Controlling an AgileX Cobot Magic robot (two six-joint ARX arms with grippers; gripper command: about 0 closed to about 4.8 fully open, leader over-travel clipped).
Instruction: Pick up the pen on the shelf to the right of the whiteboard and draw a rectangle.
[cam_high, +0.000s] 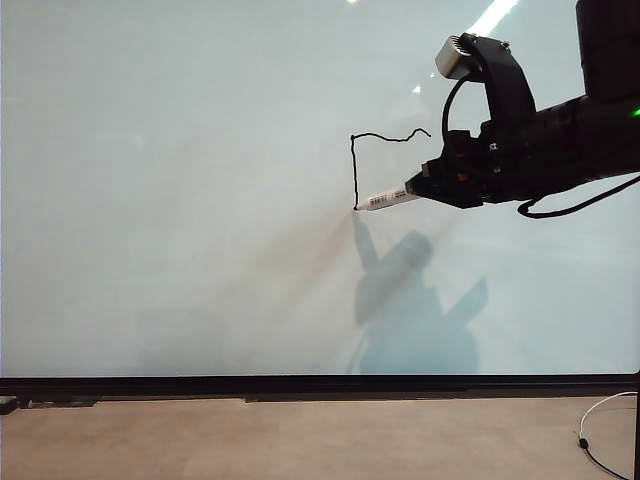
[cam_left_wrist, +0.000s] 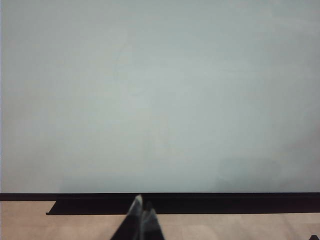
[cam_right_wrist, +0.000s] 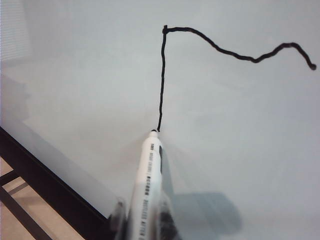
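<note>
My right gripper (cam_high: 418, 187) reaches in from the right of the exterior view and is shut on the pen (cam_high: 388, 199), a slim white marker with dark print. The pen's black tip touches the whiteboard (cam_high: 180, 180) at the lower end of a drawn black line (cam_high: 354, 170). That line runs up to a corner, then wavers rightward (cam_high: 395, 136), so two sides of the rectangle show. In the right wrist view the pen (cam_right_wrist: 147, 185) sits between the fingers of the right gripper (cam_right_wrist: 145, 225), tip on the line (cam_right_wrist: 161, 75). My left gripper (cam_left_wrist: 142, 212) is shut, low before the board, holding nothing.
The whiteboard's black frame edge (cam_high: 320, 384) runs along the bottom, with a brown surface (cam_high: 300, 440) below it. A thin white cable (cam_high: 605, 425) lies at the lower right. The right arm's shadow (cam_high: 410, 300) falls on the board under the pen.
</note>
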